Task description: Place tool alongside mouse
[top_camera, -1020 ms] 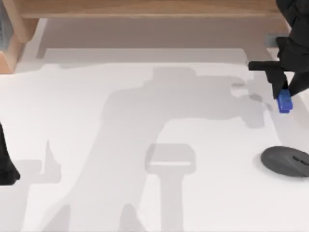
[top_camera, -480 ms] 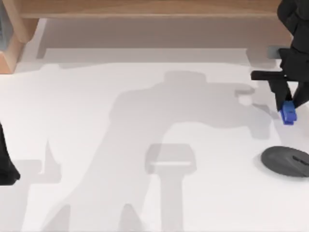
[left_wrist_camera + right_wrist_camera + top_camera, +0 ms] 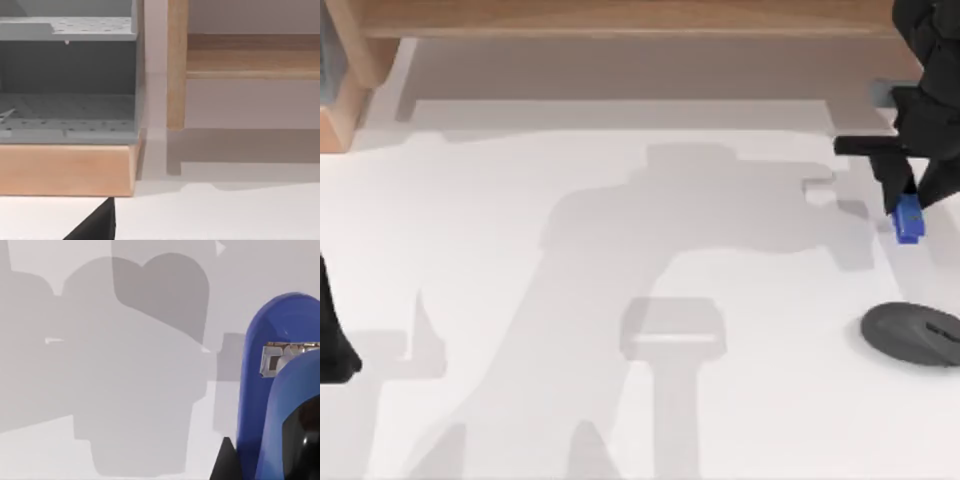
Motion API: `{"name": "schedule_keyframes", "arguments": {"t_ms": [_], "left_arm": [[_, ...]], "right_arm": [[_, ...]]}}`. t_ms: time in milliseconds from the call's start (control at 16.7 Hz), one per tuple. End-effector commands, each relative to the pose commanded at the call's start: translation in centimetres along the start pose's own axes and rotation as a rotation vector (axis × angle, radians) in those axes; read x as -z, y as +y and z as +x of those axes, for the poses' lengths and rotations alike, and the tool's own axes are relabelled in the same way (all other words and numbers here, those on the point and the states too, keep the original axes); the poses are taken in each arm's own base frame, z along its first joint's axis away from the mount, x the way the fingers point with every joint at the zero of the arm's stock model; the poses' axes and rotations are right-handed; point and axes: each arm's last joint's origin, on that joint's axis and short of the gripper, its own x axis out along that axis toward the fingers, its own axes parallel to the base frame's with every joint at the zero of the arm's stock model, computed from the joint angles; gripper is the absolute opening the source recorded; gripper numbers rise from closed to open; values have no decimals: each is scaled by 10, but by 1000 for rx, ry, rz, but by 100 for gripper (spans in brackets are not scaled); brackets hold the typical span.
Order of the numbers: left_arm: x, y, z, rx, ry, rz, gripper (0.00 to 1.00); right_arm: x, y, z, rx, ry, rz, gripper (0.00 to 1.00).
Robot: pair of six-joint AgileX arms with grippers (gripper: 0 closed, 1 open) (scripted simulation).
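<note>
Top view. The right tool [image 3: 908,204], at about 2 o'clock on the white tabletop [image 3: 620,400], hangs from the right arm with its fingers clenched on the blue tool [image 3: 909,221], which points down from between them. The blue tool's shadow falls apart from it, toward 9 o'clock. The mouse [image 3: 912,334] lies flat on the tabletop at about 4 o'clock, at 6 o'clock from the blue tool and well apart from it. The left arm [image 3: 332,340] is parked at 9 o'clock, at the tabletop's edge. Right wrist view: the blue tool [image 3: 260,405] close up, with a small metal inset, above the bare tabletop.
</note>
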Motion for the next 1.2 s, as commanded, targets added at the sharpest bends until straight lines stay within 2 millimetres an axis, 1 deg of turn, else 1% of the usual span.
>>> {"name": "schedule_keyframes", "arguments": {"t_ms": [240,420,720,1200], "left_arm": [[0,0,0,0,0,0,100],[0,0,0,0,0,0,100],[0,0,0,0,0,0,100],[0,0,0,0,0,0,100]], "right_arm": [[-9,4,3,1,-80,-17,0],[-12,4,19,9,-68,-20,0],[-12,4,20,9,-68,-20,0],[-12,4,20,9,-68,-20,60]]}}
